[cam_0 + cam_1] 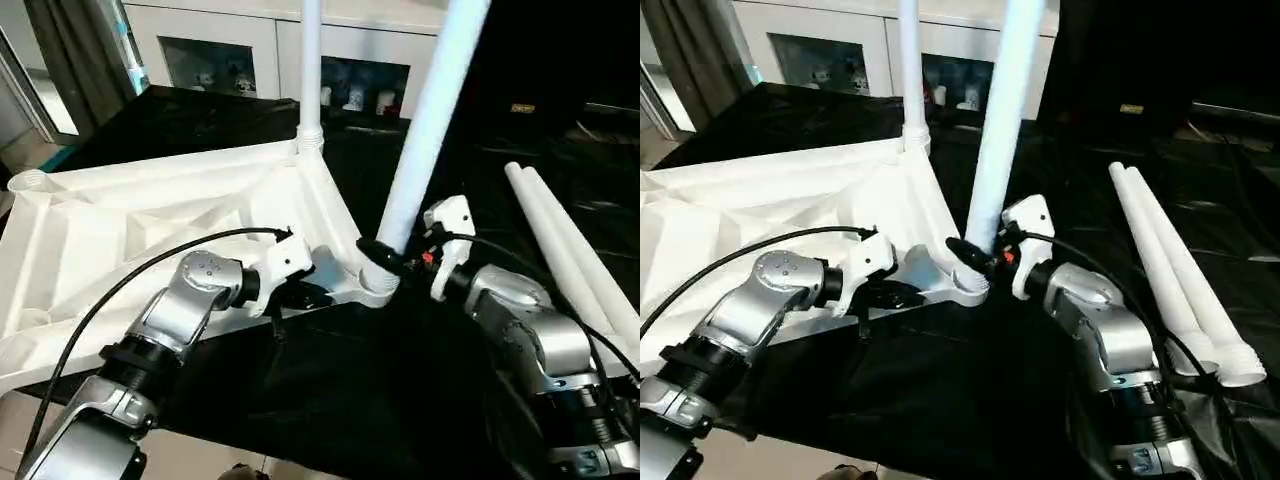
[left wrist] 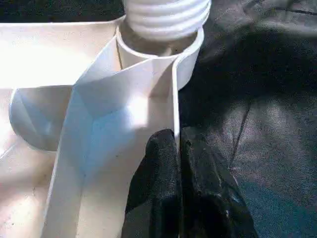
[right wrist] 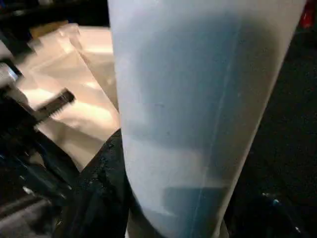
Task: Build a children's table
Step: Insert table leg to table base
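The children's table top lies upside down on the black-covered surface, ribbed underside up; the left gripper is clenched on the top's thin side wall, its fingers pressed one on each face of that wall, just short of the corner socket ahead of it; a tilted leg stands with its threaded foot in that socket, and the right gripper grasps this leg low down, just above the socket, one black finger wrapping its side; a second leg rises upright from the far corner socket, beyond both grippers; two loose legs lie side by side on the black cover, well apart to the right of the right gripper.
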Motion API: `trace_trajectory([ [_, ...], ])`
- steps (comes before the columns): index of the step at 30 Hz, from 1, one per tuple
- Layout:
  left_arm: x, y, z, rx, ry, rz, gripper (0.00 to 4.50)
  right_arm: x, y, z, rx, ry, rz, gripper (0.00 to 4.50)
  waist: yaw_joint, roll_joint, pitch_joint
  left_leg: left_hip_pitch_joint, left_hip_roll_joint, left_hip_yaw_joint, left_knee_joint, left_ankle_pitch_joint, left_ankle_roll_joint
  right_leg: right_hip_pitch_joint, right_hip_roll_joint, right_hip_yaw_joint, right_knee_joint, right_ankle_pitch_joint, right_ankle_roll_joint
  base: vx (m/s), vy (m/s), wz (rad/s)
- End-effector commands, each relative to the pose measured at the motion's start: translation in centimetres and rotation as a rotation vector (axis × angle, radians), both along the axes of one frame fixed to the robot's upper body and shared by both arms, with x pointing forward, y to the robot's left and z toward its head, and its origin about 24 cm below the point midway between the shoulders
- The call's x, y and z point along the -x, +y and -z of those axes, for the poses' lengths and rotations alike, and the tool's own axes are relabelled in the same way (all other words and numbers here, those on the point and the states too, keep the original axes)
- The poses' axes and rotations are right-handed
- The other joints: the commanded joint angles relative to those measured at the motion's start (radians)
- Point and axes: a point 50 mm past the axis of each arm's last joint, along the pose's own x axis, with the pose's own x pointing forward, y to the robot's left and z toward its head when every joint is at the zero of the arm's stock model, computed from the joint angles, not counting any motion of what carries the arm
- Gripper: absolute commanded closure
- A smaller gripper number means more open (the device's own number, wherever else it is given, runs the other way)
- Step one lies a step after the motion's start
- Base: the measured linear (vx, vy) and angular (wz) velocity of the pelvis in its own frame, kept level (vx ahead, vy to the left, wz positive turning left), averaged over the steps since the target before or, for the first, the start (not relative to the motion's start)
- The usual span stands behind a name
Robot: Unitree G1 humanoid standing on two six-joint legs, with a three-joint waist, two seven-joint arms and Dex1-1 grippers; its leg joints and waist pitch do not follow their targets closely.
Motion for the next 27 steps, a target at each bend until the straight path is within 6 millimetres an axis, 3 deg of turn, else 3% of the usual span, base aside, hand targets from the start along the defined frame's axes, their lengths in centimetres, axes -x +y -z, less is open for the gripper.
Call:
trace_trajectory([
  [1, 0.6, 0.2, 1.1, -0.035, 0.047, 0.022, 4.5, -0.2, 0.1, 0.0, 0.035, 0.012, -0.018, 2.57, -0.001, -0.005, -0.06, 0.016, 0.042, -0.006, -0.075, -0.107, 0.046, 0.051, -0.051, 0.031, -0.064, 0.001, -0.288, 0.0, 0.0, 0.0],
  [13, 0.2, 0.2, 0.7, -0.042, 0.029, 0.02, 4.5, -0.2, 0.5, 0.8, 0.07, 0.079, -0.051, 2.57, 0.001, -0.003, -0.06, 0.017, 0.044, -0.007, -0.077, -0.109, 0.043, 0.051, -0.051, 0.032, -0.063, -0.003, -0.286, 0.0, 0.0, 0.0],
  [14, 0.1, 0.2, 0.7, -0.044, 0.028, 0.022, 4.5, -0.4, 0.4, 0.8, 0.052, 0.081, -0.039, 2.57, 0.001, 0.004, -0.06, 0.018, 0.044, -0.008, -0.077, -0.108, 0.041, 0.05, -0.051, 0.032, -0.062, 0.001, -0.288, 0.0, 0.0, 0.0],
  [16, 0.1, 0.2, 0.7, -0.046, 0.027, 0.024, 4.5, -0.6, 0.4, 0.8, 0.035, 0.081, -0.028, 2.57, -0.001, 0.0, -0.059, 0.018, 0.043, -0.006, -0.077, -0.123, 0.037, 0.05, -0.05, 0.032, -0.065, -0.007, -0.292, 0.0, 0.0, 0.0],
  [21, 0.0, 0.3, 0.7, -0.045, 0.023, 0.021, 4.5, -0.6, -0.4, 1.2, -0.099, 0.105, 0.022, 2.57, 0.001, 0.002, -0.06, 0.018, 0.044, -0.008, -0.078, -0.121, 0.035, 0.052, -0.051, 0.032, -0.063, 0.006, -0.296, 0.0, 0.0, 0.0],
  [24, -0.2, 0.3, 0.6, -0.044, 0.02, 0.016, 4.5, 0.2, -1.0, 2.2, -0.186, 0.127, 0.06, 2.57, 0.003, 0.0, -0.061, 0.018, 0.045, -0.007, -0.077, -0.116, 0.046, 0.051, -0.053, 0.032, -0.063, 0.026, -0.302, 0.0, 0.0, 0.0],
  [25, -0.2, 0.4, 0.6, -0.044, 0.019, 0.015, 4.5, 0.4, -1.1, 2.5, -0.204, 0.13, 0.067, 2.57, 0.005, 0.007, -0.062, 0.019, 0.046, -0.008, -0.078, -0.12, 0.045, 0.05, -0.054, 0.031, -0.063, 0.02, -0.303, 0.0, 0.0, 0.0],
  [27, -0.2, 0.4, 0.5, -0.044, 0.017, 0.014, 4.5, 0.9, -1.1, 3.2, -0.224, 0.139, 0.079, 2.57, 0.004, 0.004, -0.061, 0.019, 0.046, -0.007, -0.08, -0.137, 0.04, 0.05, -0.053, 0.03, -0.066, 0.002, -0.302, 0.0, 0.0, 0.0],
])
